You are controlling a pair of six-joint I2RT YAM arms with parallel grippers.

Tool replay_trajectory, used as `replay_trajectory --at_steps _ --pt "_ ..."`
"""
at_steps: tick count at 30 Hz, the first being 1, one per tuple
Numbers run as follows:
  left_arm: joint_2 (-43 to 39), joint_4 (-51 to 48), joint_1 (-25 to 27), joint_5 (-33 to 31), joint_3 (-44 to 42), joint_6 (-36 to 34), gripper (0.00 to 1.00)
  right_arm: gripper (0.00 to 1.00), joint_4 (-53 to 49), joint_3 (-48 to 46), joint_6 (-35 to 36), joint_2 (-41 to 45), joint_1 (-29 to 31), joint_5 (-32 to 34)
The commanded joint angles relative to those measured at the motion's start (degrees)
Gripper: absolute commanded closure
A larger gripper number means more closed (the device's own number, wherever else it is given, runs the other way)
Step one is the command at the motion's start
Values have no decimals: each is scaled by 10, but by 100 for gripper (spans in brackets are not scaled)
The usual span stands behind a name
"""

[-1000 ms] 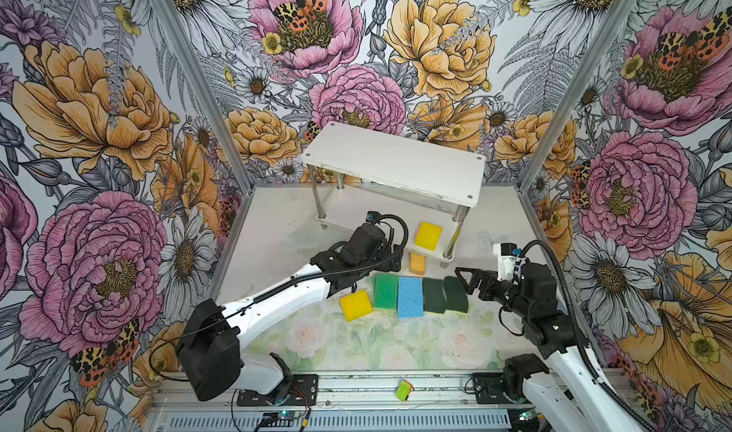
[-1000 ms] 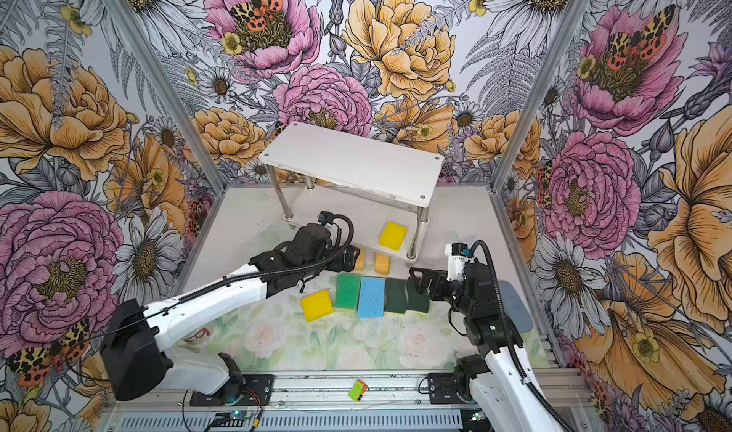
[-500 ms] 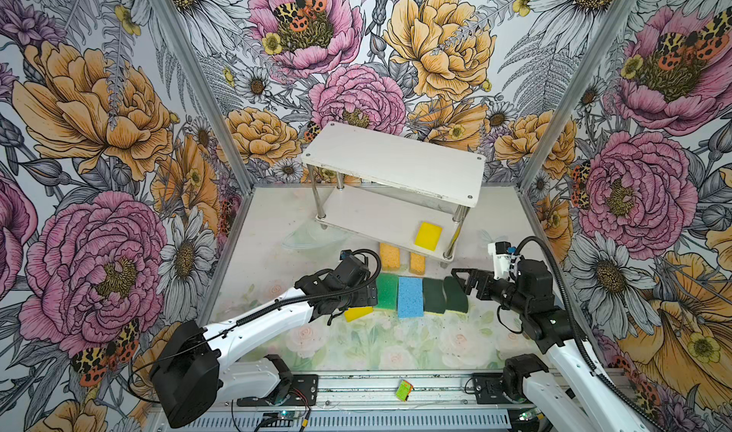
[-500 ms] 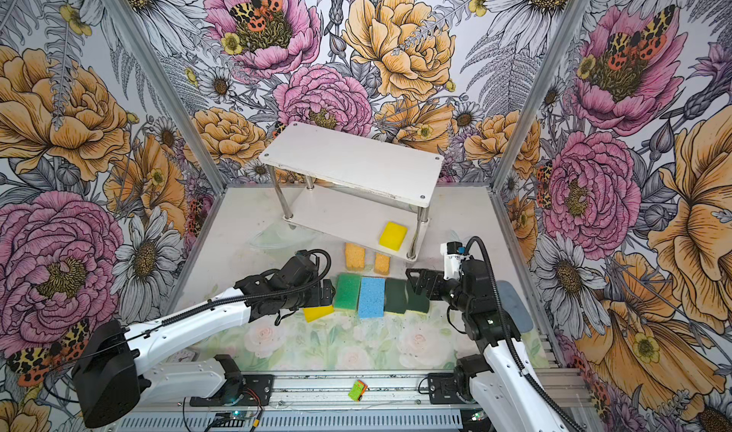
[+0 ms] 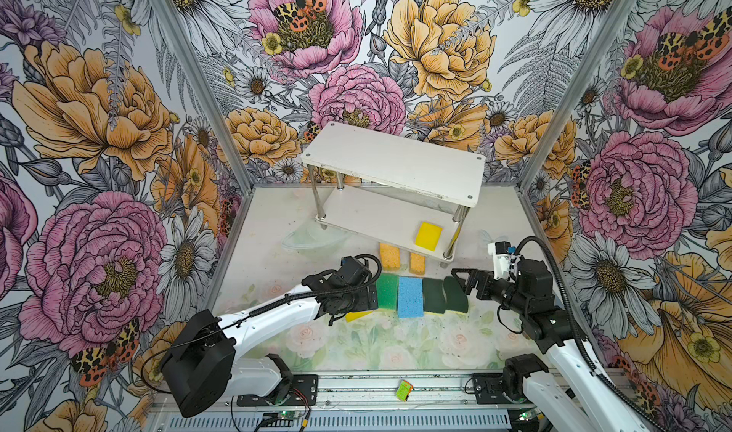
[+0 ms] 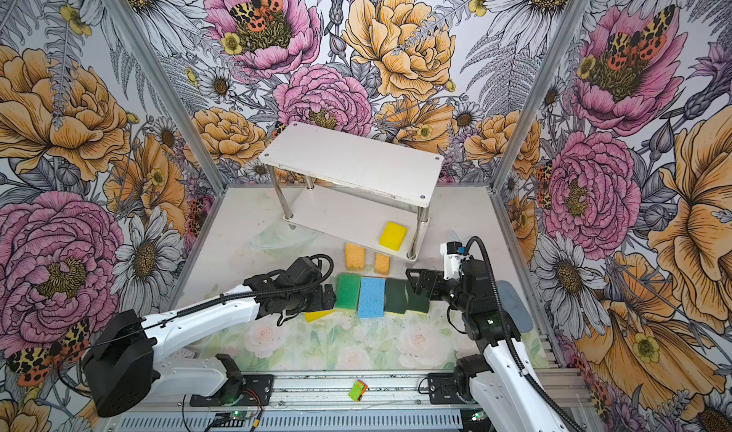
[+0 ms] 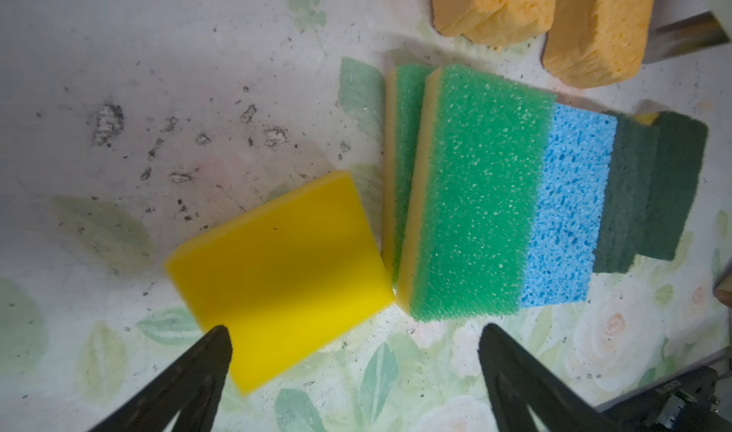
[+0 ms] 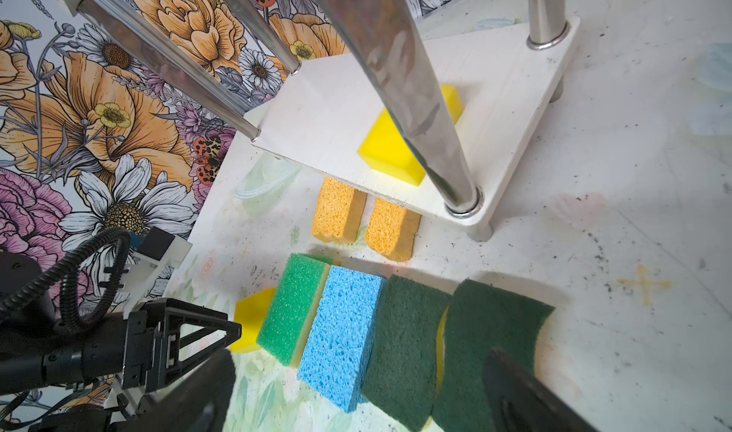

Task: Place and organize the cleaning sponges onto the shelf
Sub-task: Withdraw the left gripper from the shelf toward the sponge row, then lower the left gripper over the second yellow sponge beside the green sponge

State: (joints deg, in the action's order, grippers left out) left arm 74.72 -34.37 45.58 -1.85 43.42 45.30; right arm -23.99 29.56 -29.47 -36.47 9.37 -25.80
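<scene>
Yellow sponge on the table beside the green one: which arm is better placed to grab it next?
Left. Its open pincer hovers right over the yellow sponge. The right pincer, also open, sits over the dark green sponges at the far end of the row.

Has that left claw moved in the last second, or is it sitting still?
Yes. The left gripper has drawn back from the shelf toward the front, and now hangs open over the yellow sponge lying on the table.

White arm links, black joint housings, black ribbed cable hose; claw fingers black, triangular.
</scene>
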Motion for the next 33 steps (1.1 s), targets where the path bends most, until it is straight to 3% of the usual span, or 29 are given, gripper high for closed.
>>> replay_trajectory --at_steps 1,14,24,33 --pt "14 22 -6 3 -14 15 1 0 3 17 13 1 4 -2" --pt "-6 80 -76 -4 -52 6 1 0 3 22 12 3 3 3" --pt "-8 85 -79 -9 -52 4 1 0 3 15 1 27 3 11" --pt "-56 86 -42 -9 -39 34 1 0 3 17 -1 23 3 13"
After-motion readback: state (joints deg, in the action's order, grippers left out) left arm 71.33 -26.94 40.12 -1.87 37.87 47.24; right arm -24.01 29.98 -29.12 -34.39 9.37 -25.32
